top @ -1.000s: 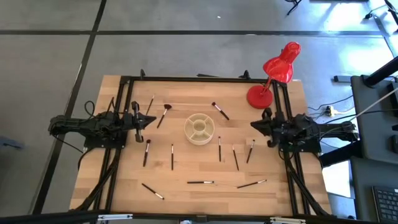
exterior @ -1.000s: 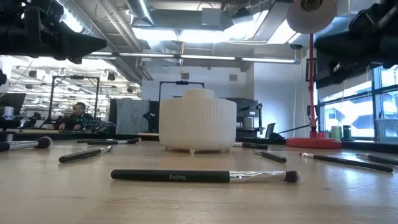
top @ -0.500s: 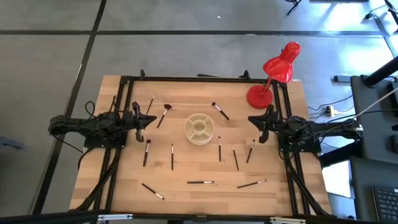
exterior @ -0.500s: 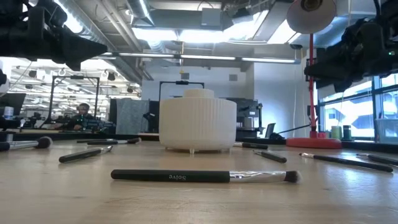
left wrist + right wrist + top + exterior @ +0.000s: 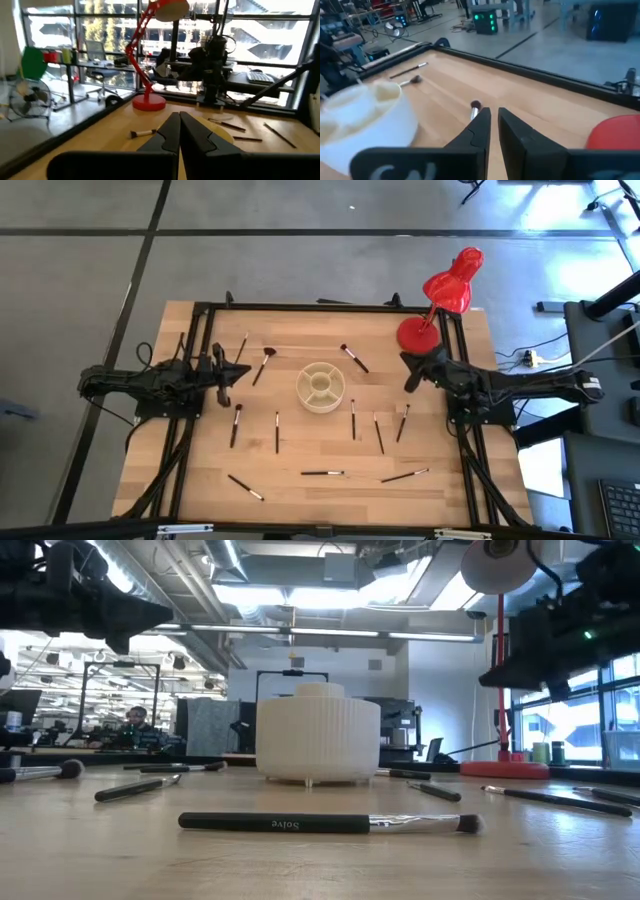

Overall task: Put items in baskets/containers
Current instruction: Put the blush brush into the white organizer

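Observation:
A round cream container [image 5: 322, 386] with inner dividers stands at mid-table; the low view shows its ribbed wall [image 5: 318, 735]. Several thin dark makeup brushes lie flat on the wood around it, among them one [image 5: 354, 358] to its far right, one [image 5: 265, 363] to its far left and one [image 5: 300, 824] near the front edge. My left gripper [image 5: 222, 375] hovers shut at the table's left, its fingers together [image 5: 177, 125]. Right of the container hovers my right gripper [image 5: 410, 378], open by a narrow gap [image 5: 492, 117] with nothing in it, pointing toward a brush tuft [image 5: 475, 106].
A red desk lamp stands at the far right corner, its base [image 5: 415, 335] close beside my right arm and its head [image 5: 455, 285] above. Black frame rails [image 5: 300, 307] run along the table's edges. Bare wood lies between the scattered brushes.
My right gripper has swung toward the far edge, sinking a little and tipping its fingers downward. Its gap looks unchanged. The brushes and the container have not moved.

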